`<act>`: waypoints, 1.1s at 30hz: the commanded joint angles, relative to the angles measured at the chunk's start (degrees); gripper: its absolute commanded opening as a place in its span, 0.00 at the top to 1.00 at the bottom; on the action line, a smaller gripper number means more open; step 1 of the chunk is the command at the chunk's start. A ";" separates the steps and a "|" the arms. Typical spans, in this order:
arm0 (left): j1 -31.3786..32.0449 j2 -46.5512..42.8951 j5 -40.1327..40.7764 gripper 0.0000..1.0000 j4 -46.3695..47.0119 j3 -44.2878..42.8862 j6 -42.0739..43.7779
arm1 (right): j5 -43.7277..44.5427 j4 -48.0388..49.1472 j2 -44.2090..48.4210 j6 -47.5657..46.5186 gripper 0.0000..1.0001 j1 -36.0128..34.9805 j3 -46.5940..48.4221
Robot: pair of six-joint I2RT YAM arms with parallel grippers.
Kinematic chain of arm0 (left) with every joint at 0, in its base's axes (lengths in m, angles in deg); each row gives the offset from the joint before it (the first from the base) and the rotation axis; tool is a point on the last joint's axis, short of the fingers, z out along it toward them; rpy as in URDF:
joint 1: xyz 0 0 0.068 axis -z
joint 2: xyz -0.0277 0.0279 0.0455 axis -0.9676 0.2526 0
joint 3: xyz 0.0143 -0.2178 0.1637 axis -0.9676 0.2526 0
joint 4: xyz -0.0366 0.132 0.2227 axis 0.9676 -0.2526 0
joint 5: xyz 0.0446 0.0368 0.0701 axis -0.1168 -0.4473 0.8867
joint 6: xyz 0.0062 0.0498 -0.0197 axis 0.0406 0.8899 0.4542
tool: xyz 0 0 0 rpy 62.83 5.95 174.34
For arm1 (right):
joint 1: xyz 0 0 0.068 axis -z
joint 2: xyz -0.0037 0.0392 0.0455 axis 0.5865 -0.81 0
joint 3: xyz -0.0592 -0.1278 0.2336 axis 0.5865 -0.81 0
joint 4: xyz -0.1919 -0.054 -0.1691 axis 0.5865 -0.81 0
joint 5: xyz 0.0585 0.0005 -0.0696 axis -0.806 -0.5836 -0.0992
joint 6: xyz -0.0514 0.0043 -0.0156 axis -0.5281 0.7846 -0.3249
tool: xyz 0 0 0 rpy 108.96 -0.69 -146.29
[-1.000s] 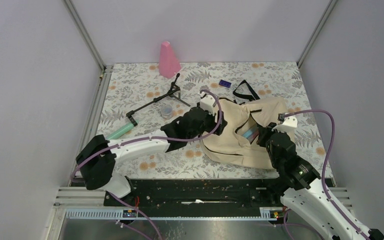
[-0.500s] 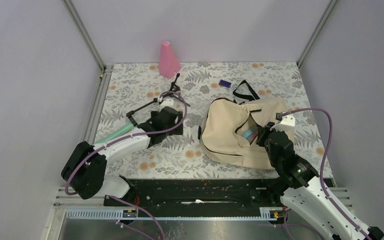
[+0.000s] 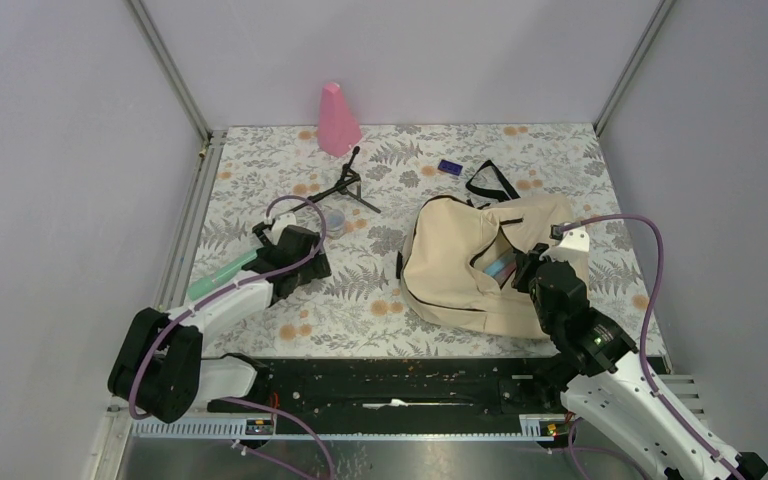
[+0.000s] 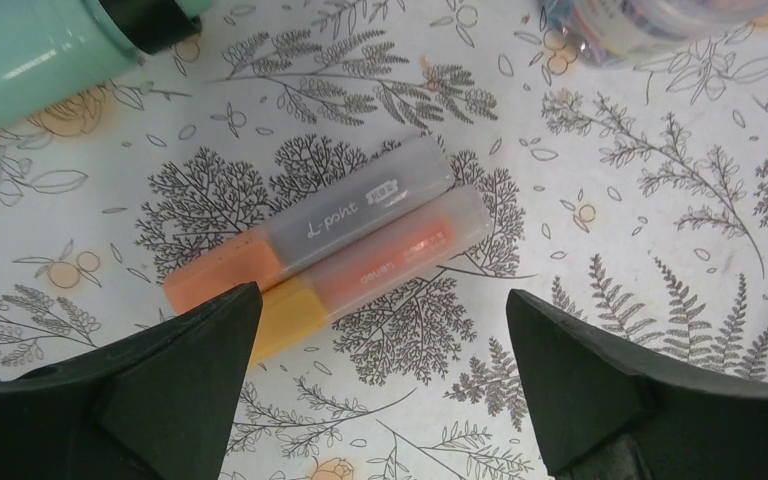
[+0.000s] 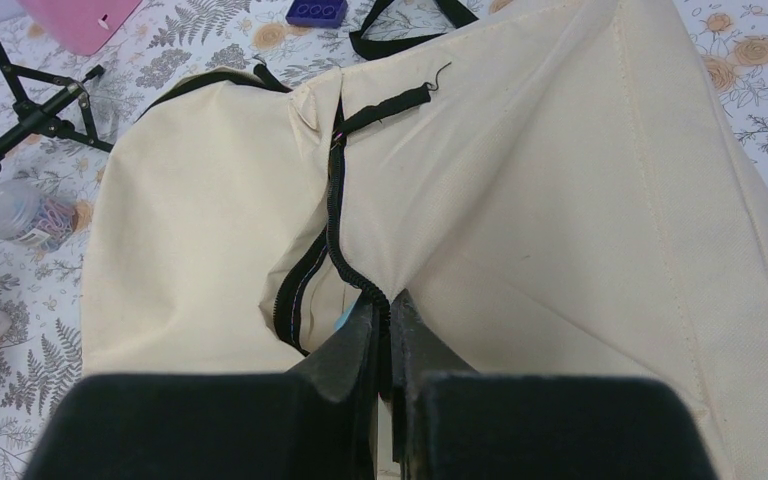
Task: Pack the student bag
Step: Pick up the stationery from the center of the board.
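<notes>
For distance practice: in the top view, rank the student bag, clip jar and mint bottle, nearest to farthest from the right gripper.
1. student bag, pinched by the right gripper
2. clip jar, left of the bag
3. mint bottle, far left

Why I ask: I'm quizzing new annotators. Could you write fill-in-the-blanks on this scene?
1. The left gripper hovers over two highlighters with its jaws ___.
2. The right gripper is shut on the student bag's black ___.
3. The cone at the table's far edge is coloured ___.
Missing words: open; zipper; pink.
</notes>
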 commanded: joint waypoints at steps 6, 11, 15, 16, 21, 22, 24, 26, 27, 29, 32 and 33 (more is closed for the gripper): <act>-0.17 -2.73 -3.25 0.03 2.60 2.11 -2.24 | 1.00 3.12 -0.05 -0.30 1.00 0.07 2.80; -0.12 -2.53 -5.23 0.03 2.82 2.42 -3.17 | 1.08 3.15 0.60 -0.14 1.00 0.03 2.28; -0.01 -3.35 -7.84 0.03 3.60 3.43 -4.09 | 1.09 3.18 0.52 -0.03 1.00 0.12 2.28; 0.01 -3.79 -8.46 0.04 3.71 3.74 -4.35 | 1.09 3.17 0.48 0.02 1.00 0.08 2.24; 0.36 -7.38 -9.19 0.03 3.12 5.64 -5.73 | 0.92 3.13 0.06 0.32 1.00 0.05 2.35; 0.40 -8.20 -9.16 0.03 2.59 5.71 -5.91 | 0.92 3.25 -0.07 0.39 1.00 0.08 2.45; 0.45 -10.26 -9.59 0.03 1.66 5.84 -6.29 | 0.82 3.19 -0.13 0.45 1.00 0.00 2.43; 0.43 -11.58 -9.37 0.02 1.80 6.33 -6.56 | 0.83 3.25 -0.15 0.67 1.00 0.06 2.46; 0.40 -11.72 -8.88 0.01 1.98 6.64 -6.54 | 0.83 3.20 -0.19 0.91 1.00 0.03 2.46; 0.36 -10.89 -8.06 0.01 1.71 6.77 -6.23 | 0.54 3.22 -0.14 1.17 1.00 0.11 2.47; 0.23 -8.86 -7.84 0.01 1.66 6.51 -6.21 | 0.09 3.14 0.05 0.90 1.00 0.00 2.61; 0.03 -8.25 -7.72 0.01 1.84 6.51 -6.23 | 0.04 3.18 0.34 0.85 1.00 0.08 2.51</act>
